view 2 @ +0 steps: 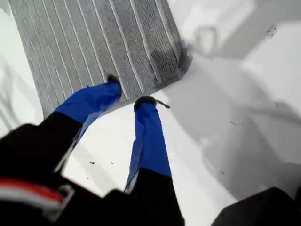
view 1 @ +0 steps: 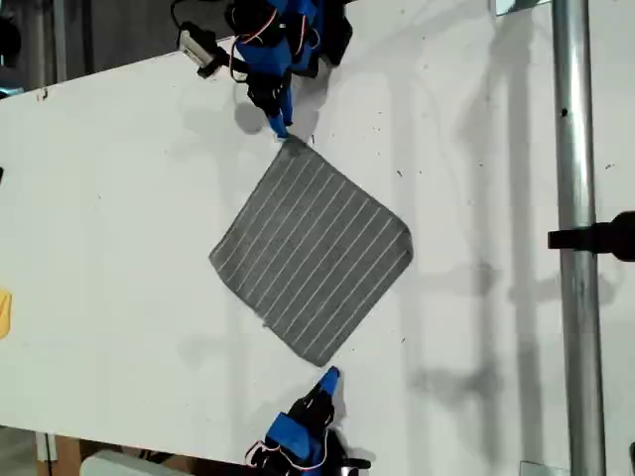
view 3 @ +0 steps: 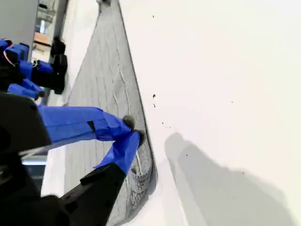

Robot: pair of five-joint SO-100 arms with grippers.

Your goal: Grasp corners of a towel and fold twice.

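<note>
The towel (view 1: 313, 253) lies flat and unfolded in the middle of the white table (view 1: 119, 198). In the exterior view it sits turned like a diamond, with one arm (view 1: 281, 109) tipped down at its twelve o'clock corner (view 1: 294, 147) and the other arm (view 1: 322, 387) just short of its six o'clock corner (view 1: 319, 359). The wrist views do not settle which arm is which. My first gripper (view 2: 129, 92) is parted to a moderate gap and has nothing in it. One fingertip (view 2: 113, 81) overlaps the hem and the other hovers over bare table just off it, with a rounded corner (view 2: 178, 66) close by. My second gripper (view 3: 132, 129) has its tips drawn together right on the striped edge, a little along from the nearest corner (view 3: 141, 188), where the cloth puckers. Whether any fabric is caught between the tips I cannot tell. The step looks like securing both corners before the first fold. To do it well, the open jaws probably want to slide along to straddle the corner itself, press low so the under finger gets beneath the hem, then close fully. Both arms should likely lift together, or the soft cloth may skew or slip free.
</note>
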